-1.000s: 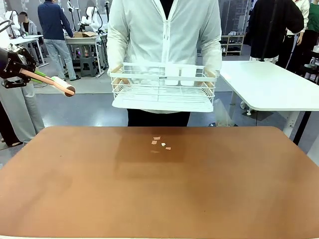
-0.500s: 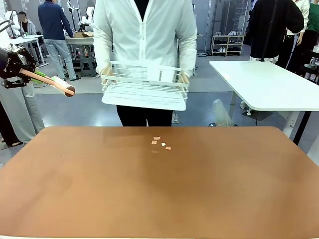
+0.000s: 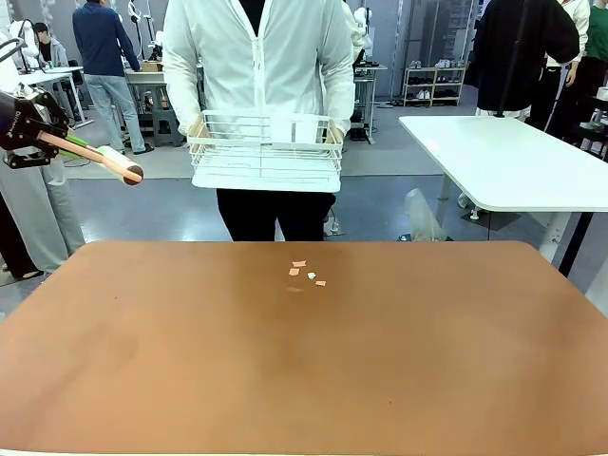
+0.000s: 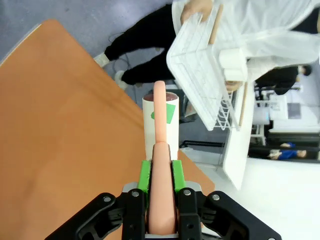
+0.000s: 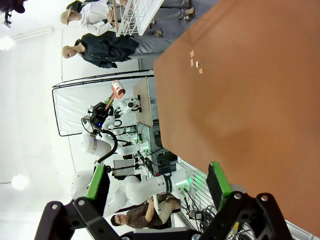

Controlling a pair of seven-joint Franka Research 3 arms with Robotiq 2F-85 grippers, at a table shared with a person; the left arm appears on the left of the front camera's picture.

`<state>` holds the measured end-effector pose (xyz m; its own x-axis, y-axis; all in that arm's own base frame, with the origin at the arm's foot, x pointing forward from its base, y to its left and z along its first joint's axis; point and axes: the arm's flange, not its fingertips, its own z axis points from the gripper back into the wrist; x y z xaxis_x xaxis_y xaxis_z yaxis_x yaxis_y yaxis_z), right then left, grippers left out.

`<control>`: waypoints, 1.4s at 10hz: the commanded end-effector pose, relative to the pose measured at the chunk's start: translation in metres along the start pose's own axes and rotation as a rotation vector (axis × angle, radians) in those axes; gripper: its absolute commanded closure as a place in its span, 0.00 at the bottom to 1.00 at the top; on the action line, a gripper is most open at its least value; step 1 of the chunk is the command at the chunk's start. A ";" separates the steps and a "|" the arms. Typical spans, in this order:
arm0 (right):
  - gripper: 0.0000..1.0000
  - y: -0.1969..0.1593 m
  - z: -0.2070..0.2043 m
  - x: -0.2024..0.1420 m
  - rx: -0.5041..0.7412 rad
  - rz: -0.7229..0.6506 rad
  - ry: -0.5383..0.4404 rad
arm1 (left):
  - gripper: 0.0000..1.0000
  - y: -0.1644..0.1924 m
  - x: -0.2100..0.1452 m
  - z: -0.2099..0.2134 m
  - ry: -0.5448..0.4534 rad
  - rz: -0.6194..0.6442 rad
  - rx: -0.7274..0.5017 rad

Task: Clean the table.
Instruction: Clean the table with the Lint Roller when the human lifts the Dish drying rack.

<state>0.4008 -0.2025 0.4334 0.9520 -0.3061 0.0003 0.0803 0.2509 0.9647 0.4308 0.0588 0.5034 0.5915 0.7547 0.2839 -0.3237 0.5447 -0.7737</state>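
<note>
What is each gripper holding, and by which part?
Left gripper clamps the lint roller by its pink handle; right gripper is open, holding nothing.

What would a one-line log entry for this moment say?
left gripper: shut on lint roller, raised | right gripper: open, facing table | scraps: table's far middle | person: holds wire rack

Nothing legible showed anywhere; the green patch (image 4: 170, 112) on the lint roller (image 4: 167, 131) (near the centre of the left wrist view) carried no readable print.
</note>
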 end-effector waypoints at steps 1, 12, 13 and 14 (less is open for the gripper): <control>0.00 0.002 0.001 0.000 0.001 0.004 -0.002 | 0.79 -0.031 0.011 -0.003 0.089 -0.233 0.067; 0.00 0.002 0.001 0.000 0.001 0.004 -0.002 | 0.79 -0.036 0.001 -0.145 0.586 -0.596 0.135; 0.00 0.002 0.001 0.000 0.001 0.004 -0.002 | 0.79 -0.036 0.001 -0.145 0.586 -0.596 0.135; 0.00 0.002 0.001 0.000 0.001 0.004 -0.002 | 0.79 -0.036 0.001 -0.145 0.586 -0.596 0.135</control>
<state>0.4011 -0.2021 0.4331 0.9523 -0.3052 -0.0002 0.0807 0.2511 0.9646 0.5567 -0.0161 0.4467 0.9672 0.0393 0.2510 0.0968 0.8563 -0.5074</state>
